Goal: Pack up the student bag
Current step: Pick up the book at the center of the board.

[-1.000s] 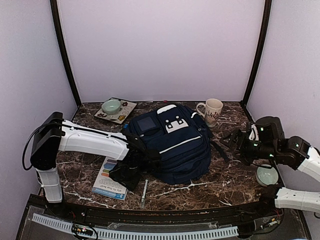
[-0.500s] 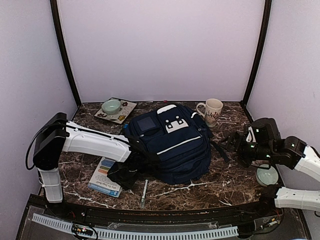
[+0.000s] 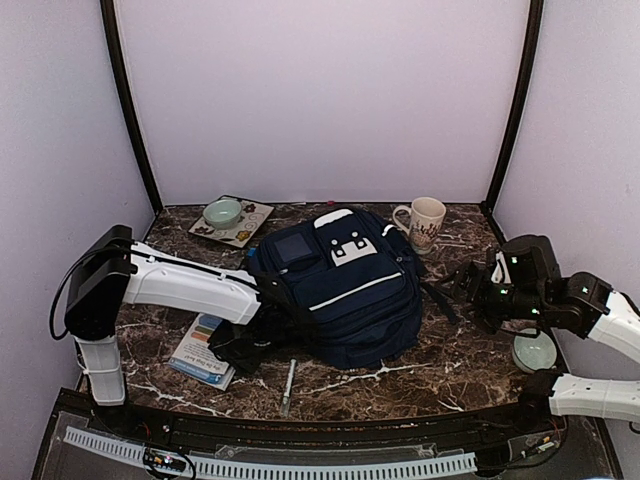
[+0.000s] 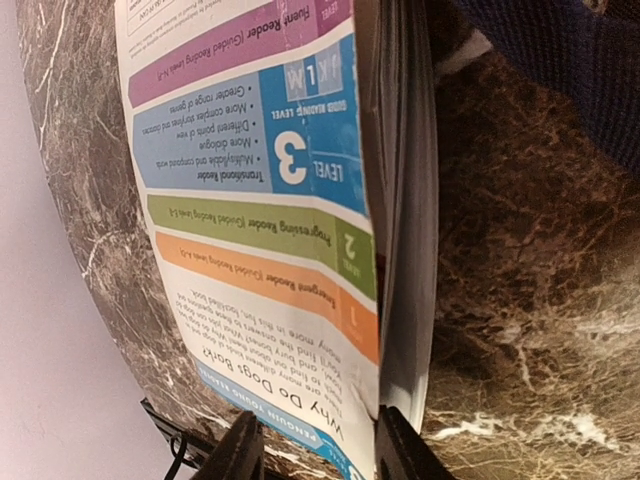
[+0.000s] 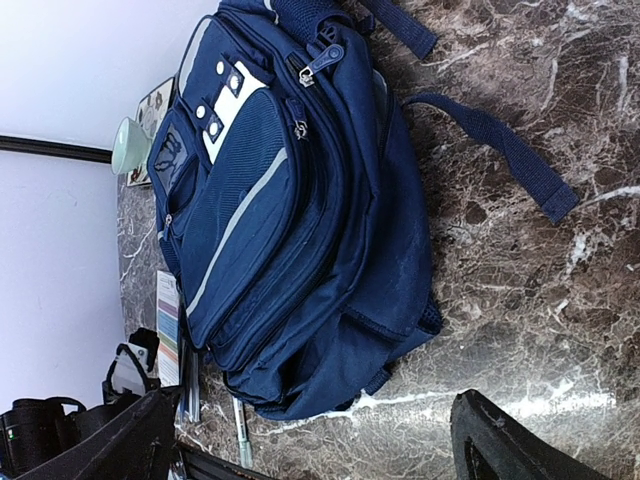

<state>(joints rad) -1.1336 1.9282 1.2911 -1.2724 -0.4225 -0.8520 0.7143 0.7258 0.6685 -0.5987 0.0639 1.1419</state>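
Two risks are being carried at this moment. At the left, the thin reading booklet (image 4: 260,200) is being straddled at its lower edge by the left gripper (image 4: 322,445). Its jaws are standing part-closed, and whether the pads are pressing on it cannot be told. If only that edge is being pinched, the limp pages may fan, sag or slide out on lifting, and the pen (image 3: 289,385) nearby could be knocked. At the centre, the student bag (image 3: 350,290) is lying flat on the marble table (image 3: 450,370) with no open compartment being shown, so the booklet could be jammed against closed fabric. At the right, the right gripper (image 5: 320,450) is being held wide and empty near the loose strap (image 5: 495,145), which could be snagged.
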